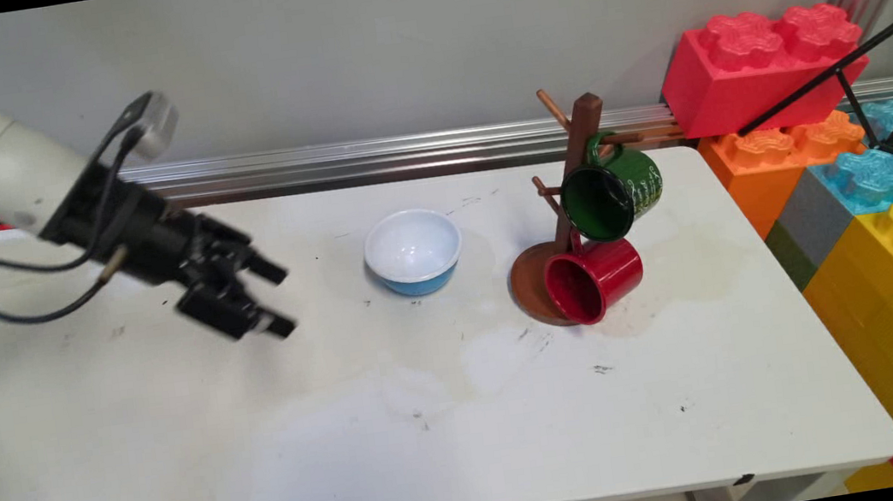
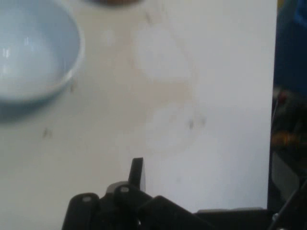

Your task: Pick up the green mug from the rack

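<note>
The blue bowl [image 1: 413,251] stands upright on the white desk [image 1: 452,422], white inside. In the main view the gripper [image 1: 279,298] hangs above the desk left of the bowl, well apart, its two fingers spread and holding nothing. Right of the bowl a wooden mug tree [image 1: 574,173] carries a green mug [image 1: 610,194] and a red mug [image 1: 593,279].

In the hand view the bowl [image 2: 33,52] lies at upper left, and one finger [image 2: 136,172] rises over bare desk [image 2: 216,72].
</note>
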Controlling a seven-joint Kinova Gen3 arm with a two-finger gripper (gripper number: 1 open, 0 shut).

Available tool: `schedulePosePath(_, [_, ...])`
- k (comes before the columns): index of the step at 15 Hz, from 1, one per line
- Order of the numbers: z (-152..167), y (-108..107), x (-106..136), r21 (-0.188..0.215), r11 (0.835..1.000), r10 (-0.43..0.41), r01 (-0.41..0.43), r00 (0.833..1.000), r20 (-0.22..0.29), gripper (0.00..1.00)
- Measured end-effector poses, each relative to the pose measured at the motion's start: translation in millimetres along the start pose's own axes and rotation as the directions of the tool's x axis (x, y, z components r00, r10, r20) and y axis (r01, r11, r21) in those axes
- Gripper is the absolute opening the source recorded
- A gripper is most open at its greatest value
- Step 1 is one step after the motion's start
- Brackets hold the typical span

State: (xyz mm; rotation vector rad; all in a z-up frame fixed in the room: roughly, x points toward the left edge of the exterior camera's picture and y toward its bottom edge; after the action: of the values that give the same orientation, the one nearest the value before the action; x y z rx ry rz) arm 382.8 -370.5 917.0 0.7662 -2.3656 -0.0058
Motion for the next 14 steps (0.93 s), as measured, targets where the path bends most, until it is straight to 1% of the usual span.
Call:
schedulePosePath(3, [11.5,5.8,28.6,0.006,1.0,-0.016,0.017,0.996,-0.087,1.0])
schedulePosePath(6, [23.5,10.1,49.4,0.016,1.0,-0.023,0.025,0.992,-0.123,1.0])
schedulePosePath(9, [34.6,15.4,68.3,0.033,0.999,-0.031,0.036,0.99,-0.136,1.0])
schedulePosePath(14, [56.9,32.9,106.6,0.083,0.992,-0.086,0.098,0.987,-0.138,1.0])
